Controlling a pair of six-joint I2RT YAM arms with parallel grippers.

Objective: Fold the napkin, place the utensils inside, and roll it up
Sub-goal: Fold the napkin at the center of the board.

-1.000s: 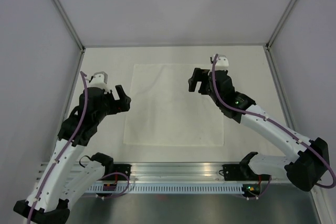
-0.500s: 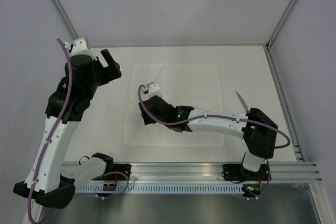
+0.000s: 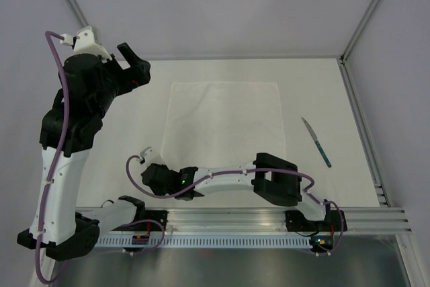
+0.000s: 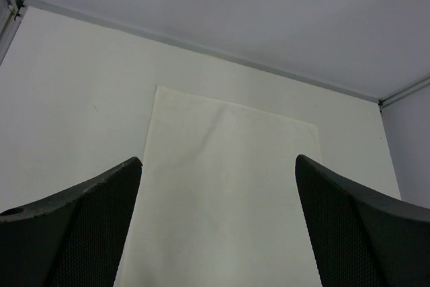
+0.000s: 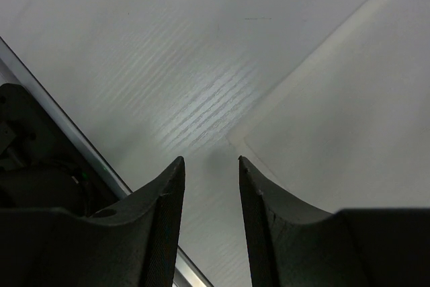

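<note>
Both arms are built of white shell links joined by bulky black joints, as seen on the left arm (image 3: 64, 179) and the right arm (image 3: 228, 181). A purple cable (image 3: 48, 45) runs along each from base to wrist, and a small white housing (image 3: 86, 37) caps the wrist. The left end effector (image 3: 136, 62) has black fingers (image 4: 80, 233) with a fine dotted texture. The right end effector (image 5: 209, 186) seems smoother, though that view is dim. A green light (image 3: 183, 181) glows near the right wrist.
</note>
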